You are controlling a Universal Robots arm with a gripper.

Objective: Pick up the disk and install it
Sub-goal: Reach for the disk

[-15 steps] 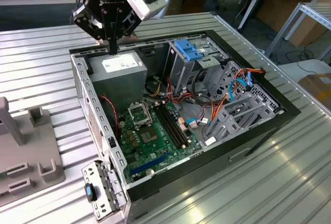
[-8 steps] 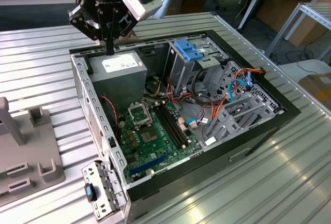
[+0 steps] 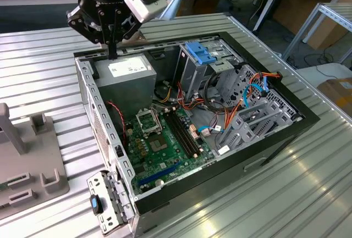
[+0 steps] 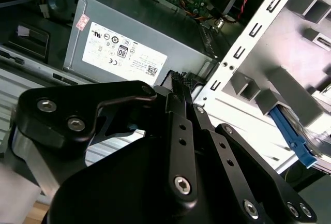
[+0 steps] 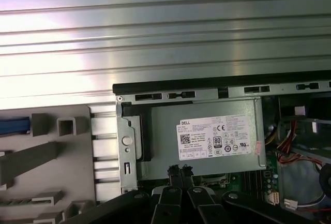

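The disk shows as a strip of its bright blue carrier [image 5: 13, 125] lying on the grey fixture [image 5: 57, 157] outside the computer case; in the second wrist view its blue edge [image 4: 292, 137] lies along that same fixture. My gripper [image 3: 113, 50] hangs over the case's back corner at the exterior view's left, just above the grey power supply [image 3: 124, 73]. In both wrist views the black fingertips [image 5: 174, 170] meet tip to tip with nothing between them, right over the labelled power supply [image 4: 129, 38]. The disk lies well apart from the gripper.
The open case [image 3: 297, 118] sits on a ribbed metal table [image 3: 33, 73]. Inside are the green motherboard [image 3: 165, 139], a drive cage with a ribbed blue flap [image 3: 199, 54], and orange and blue cables [image 3: 250, 92]. A metal bracket with a blue latch [image 3: 97, 204] hangs at the front corner.
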